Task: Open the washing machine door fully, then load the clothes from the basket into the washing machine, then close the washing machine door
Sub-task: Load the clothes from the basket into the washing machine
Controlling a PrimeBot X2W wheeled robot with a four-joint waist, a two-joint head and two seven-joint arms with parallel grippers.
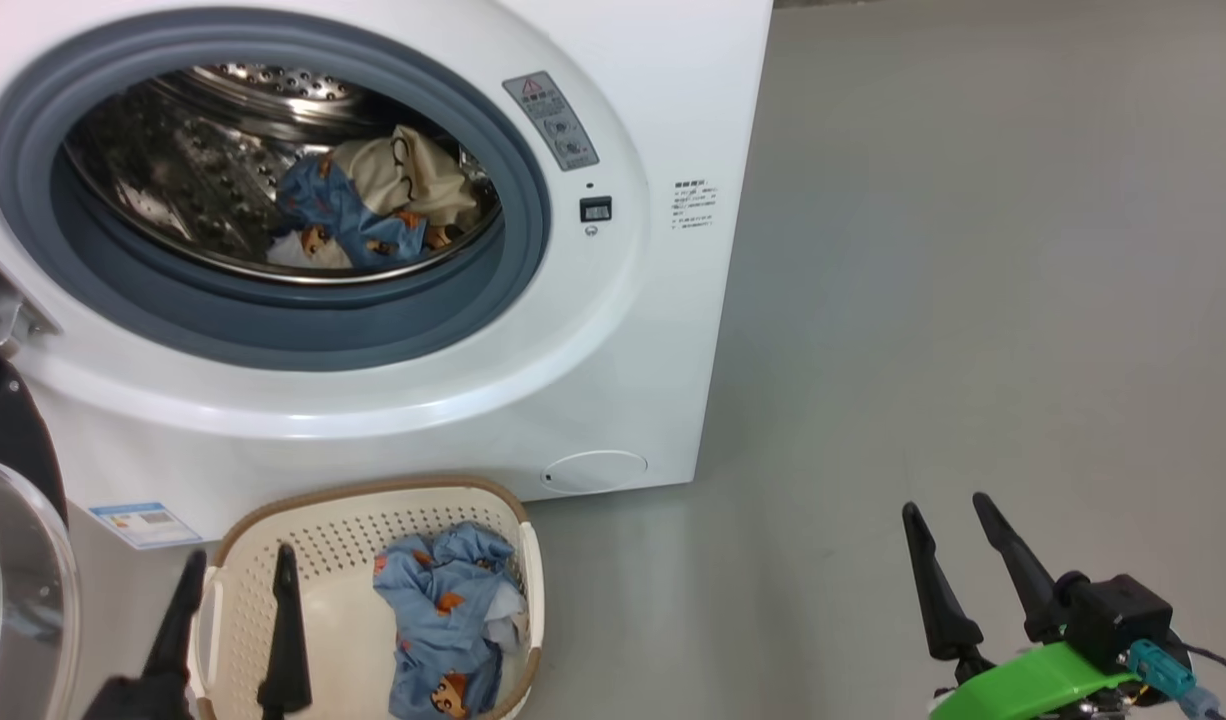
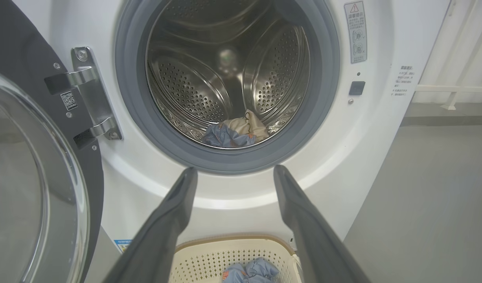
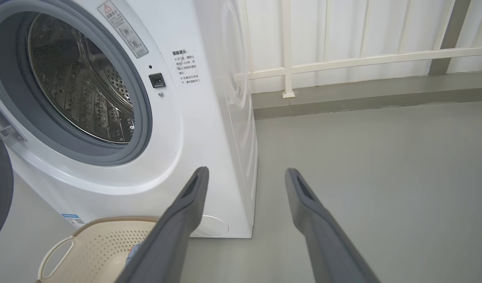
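Grey floor, washing machine holding clothes; basket holding blue garment; left gripper, right gripper, both spread, empty

The washing machine mouth gapes free; its door stands aside left.

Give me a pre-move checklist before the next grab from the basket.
1. The washing machine door is swung wide open: ok.
2. The left gripper is open and empty, by the basket: ok.
3. The right gripper is open and empty, over the floor: ok.
4. The clothes in the drum lie behind the grey seal: ok.
5. The basket is emptied: not ok, a blue printed garment lies in it.
6. Anything is hidden under that garment: cannot tell.
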